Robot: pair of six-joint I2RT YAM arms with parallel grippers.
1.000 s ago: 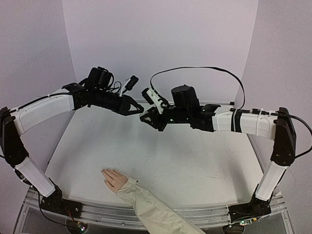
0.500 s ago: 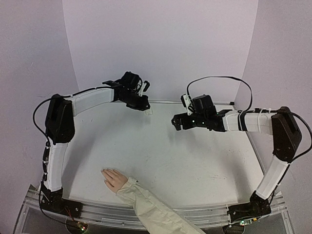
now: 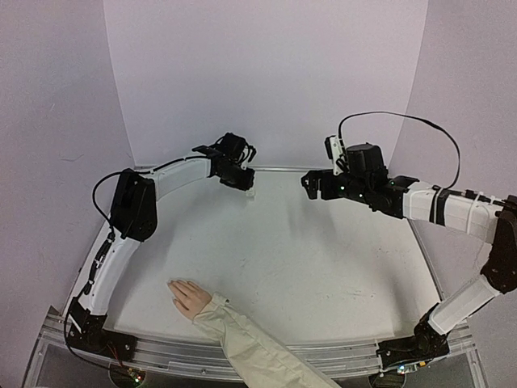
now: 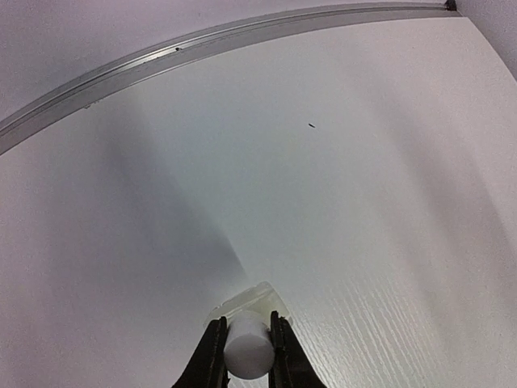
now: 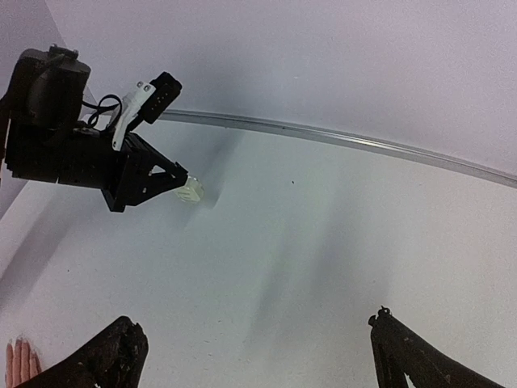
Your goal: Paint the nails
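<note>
Presently, the left gripper (image 3: 245, 183) is clenched on the cap of a small white bottle (image 4: 248, 349), close to the far rail (image 4: 161, 58) of the desk (image 3: 323, 267); whether the bottle touches the surface, cannot tell. The right gripper (image 5: 254, 323) is released, fingers spread wide, raised near the far edge and apart from the left one. The nails (image 3: 172, 285) sit at the tips of the pink hand (image 3: 191, 297), flat at the near-left. Its sleeve (image 3: 250, 347) runs off the near edge. A wide stretch of desk separates the hand from both grippers.
</note>
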